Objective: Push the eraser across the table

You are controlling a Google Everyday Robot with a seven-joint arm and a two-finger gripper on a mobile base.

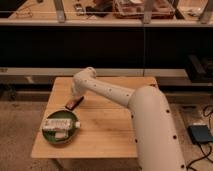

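The eraser (74,103) is a small dark reddish-brown block lying on the left part of the wooden table (107,127), just above a green bowl. My white arm reaches in from the lower right, and its wrist bends down over the eraser. My gripper (76,96) is at the arm's end, right at the eraser's upper right end and seemingly touching it.
A green bowl (51,138) holding a white and green packet (60,124) sits near the table's front left, just below the eraser. Dark shelving with a metal rail stands behind the table. A dark box (201,133) lies on the floor at right.
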